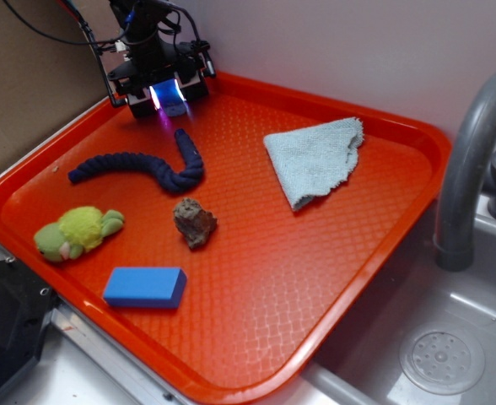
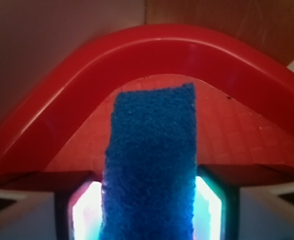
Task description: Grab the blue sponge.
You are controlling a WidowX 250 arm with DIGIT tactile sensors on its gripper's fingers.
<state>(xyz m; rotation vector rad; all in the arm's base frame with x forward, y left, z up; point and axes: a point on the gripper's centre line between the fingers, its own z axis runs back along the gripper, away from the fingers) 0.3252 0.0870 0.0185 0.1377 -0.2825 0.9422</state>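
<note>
Small bright blue sponge (image 2: 149,165) with rough textured top sits between gripper (image 2: 147,210) fingers, glowing pads (image 2: 84,212) pressed against both its sides; gripper clamped on it. Exterior view: gripper (image 1: 168,99) low at far corner of orange plastic tray (image 1: 332,321), sponge (image 1: 175,109) barely visible beneath. Nearby: dark navy twisted rope (image 1: 147,169). Further out: brown rock (image 1: 194,222), yellow-green plush toy (image 1: 78,233), sharp-edged blue rectangular block (image 1: 144,287), pale blue folded cloth (image 1: 314,158). Grey sink (image 1: 450,337) beside tray.

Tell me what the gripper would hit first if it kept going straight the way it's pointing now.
The gripper, shut on the blue sponge, points down at the far corner of the orange tray. Going on, it would probably meet the tray floor first, sponge leading; the raised rim lies just beyond. Depth is unclear.
</note>
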